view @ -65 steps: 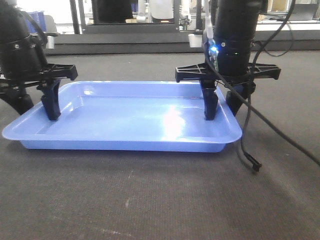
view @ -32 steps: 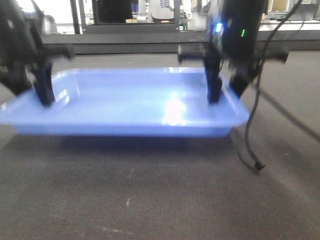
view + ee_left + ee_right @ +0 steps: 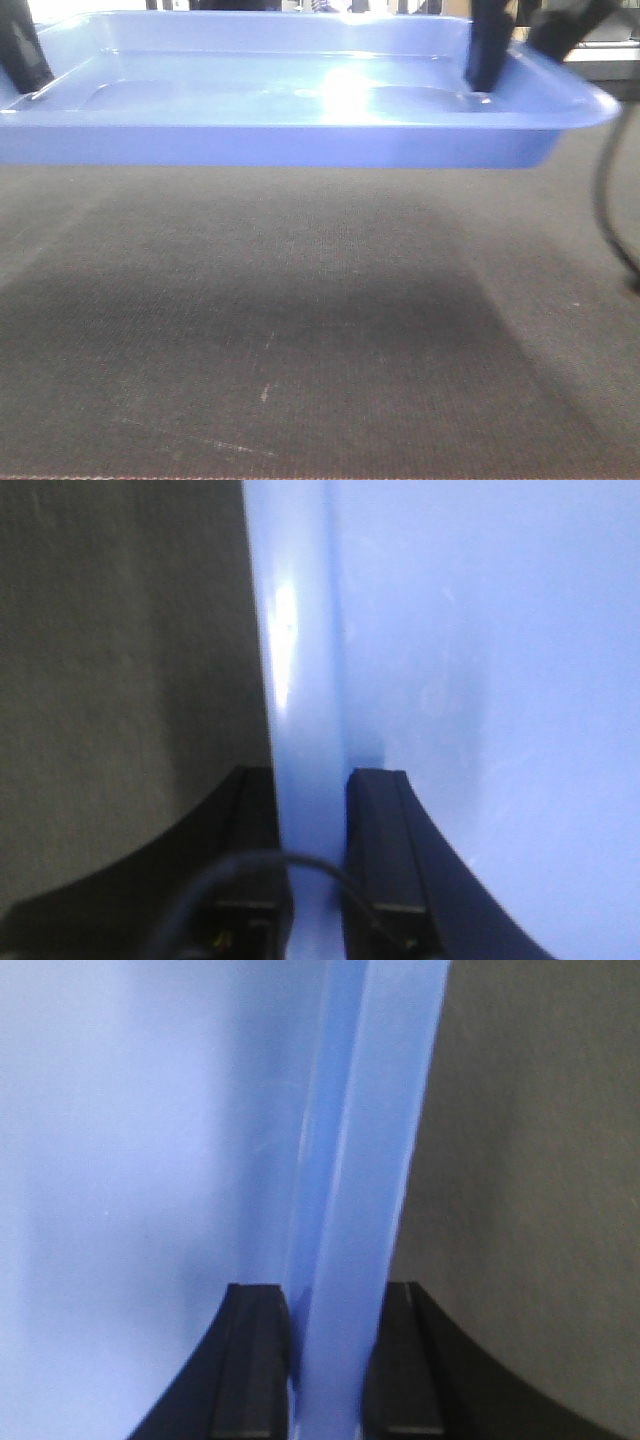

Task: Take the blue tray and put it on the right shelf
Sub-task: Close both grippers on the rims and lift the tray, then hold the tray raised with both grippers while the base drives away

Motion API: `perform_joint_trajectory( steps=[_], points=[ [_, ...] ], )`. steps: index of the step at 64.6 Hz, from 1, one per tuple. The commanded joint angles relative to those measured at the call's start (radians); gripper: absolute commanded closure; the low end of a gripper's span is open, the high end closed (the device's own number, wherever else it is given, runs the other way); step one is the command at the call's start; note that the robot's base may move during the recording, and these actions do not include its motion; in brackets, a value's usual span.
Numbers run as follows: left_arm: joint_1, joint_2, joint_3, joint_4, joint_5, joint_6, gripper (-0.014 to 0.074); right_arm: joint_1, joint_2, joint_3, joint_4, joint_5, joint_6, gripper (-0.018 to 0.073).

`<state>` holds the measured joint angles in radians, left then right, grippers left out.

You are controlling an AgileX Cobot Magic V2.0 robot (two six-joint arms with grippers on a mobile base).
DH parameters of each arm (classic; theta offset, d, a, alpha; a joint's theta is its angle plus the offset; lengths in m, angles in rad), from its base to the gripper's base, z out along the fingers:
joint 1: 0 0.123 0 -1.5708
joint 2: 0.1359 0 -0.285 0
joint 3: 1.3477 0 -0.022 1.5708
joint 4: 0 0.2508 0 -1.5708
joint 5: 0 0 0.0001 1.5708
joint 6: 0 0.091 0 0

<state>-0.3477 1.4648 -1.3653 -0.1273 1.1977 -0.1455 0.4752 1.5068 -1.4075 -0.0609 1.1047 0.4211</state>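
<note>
One blue tray (image 3: 300, 145). Two grippers clamped on its rim: left gripper (image 3: 315, 810), right gripper (image 3: 330, 1305). Two cables: one cable (image 3: 603, 190) beside the left gripper, one cable (image 3: 300, 862) across the left gripper's base. One table (image 3: 300, 350) beneath both.

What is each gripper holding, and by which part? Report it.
Both hold the blue tray: left gripper clamps its left rim, right gripper its right rim, one finger inside, one outside.
</note>
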Motion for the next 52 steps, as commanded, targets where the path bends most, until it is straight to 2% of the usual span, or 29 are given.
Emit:
perform_joint_trajectory(
  steps=[1, 8, 16, 21, 52],
  points=[
    [-0.059, -0.065, 0.006, 0.063, 0.044, 0.010, 0.0638, 0.011, -0.093, 0.003, -0.101, 0.003, -0.021, 0.0496],
    [-0.140, -0.075, 0.006, 0.077, 0.057, -0.028, 0.0638, 0.027, -0.129, 0.009, -0.100, 0.019, -0.021, 0.0496],
    [-0.232, -0.079, -0.006, 0.140, 0.054, -0.088, 0.0638, 0.034, -0.164, 0.009, -0.100, 0.039, -0.021, 0.0496],
    [-0.266, -0.079, -0.016, 0.164, 0.054, -0.114, 0.0638, 0.034, -0.175, 0.009, -0.100, 0.050, -0.021, 0.0496],
    [-0.276, -0.079, -0.069, 0.144, 0.068, -0.134, 0.0640, 0.034, -0.179, 0.009, -0.100, 0.054, -0.021, 0.0496]
  ],
)
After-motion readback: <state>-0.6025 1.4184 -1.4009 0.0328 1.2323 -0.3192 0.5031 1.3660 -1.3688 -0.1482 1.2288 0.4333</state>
